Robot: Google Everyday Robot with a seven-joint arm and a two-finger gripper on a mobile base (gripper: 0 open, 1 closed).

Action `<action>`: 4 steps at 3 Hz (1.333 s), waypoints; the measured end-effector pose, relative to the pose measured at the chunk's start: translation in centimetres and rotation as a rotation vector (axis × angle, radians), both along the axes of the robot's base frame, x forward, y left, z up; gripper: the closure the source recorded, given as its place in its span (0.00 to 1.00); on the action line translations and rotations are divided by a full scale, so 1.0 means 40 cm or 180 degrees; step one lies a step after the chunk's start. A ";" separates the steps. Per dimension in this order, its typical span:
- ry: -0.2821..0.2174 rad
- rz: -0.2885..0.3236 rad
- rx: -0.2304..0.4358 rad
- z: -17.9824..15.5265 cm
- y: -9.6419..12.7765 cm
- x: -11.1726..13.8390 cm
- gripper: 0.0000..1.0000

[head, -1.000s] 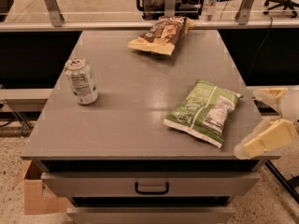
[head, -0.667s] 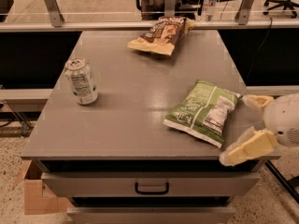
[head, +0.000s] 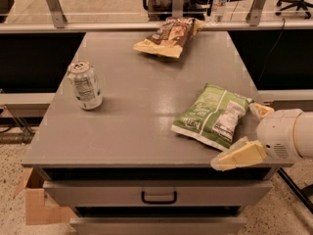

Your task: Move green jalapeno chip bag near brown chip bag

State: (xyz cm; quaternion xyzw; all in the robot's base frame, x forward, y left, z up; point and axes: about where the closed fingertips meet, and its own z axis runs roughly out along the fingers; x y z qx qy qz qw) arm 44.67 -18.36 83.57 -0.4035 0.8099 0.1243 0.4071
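The green jalapeno chip bag [head: 212, 115] lies flat on the grey table [head: 142, 116], at its front right. The brown chip bag [head: 168, 35] lies at the table's far edge, middle. My gripper [head: 248, 134] is at the table's front right corner, just right of the green bag. It is open: one pale finger [head: 239, 155] reaches past the bag's near corner, the other [head: 260, 110] shows behind its right edge. It holds nothing.
A silver drink can [head: 85, 85] stands upright at the table's left. A drawer with a black handle [head: 159, 198] is under the tabletop. A cardboard box [head: 34, 204] sits on the floor at lower left. A glass rail runs behind the table.
My gripper has moved left, in toward the green bag, its near finger now reaching over the table's front right corner. The bags and the can have not moved.
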 end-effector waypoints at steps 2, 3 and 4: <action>0.0140 -0.0388 -0.0009 -0.006 -0.025 0.054 0.53; 0.0151 -0.0421 0.0029 0.004 -0.021 0.096 0.86; -0.0065 -0.0502 0.0082 0.035 -0.024 0.155 1.00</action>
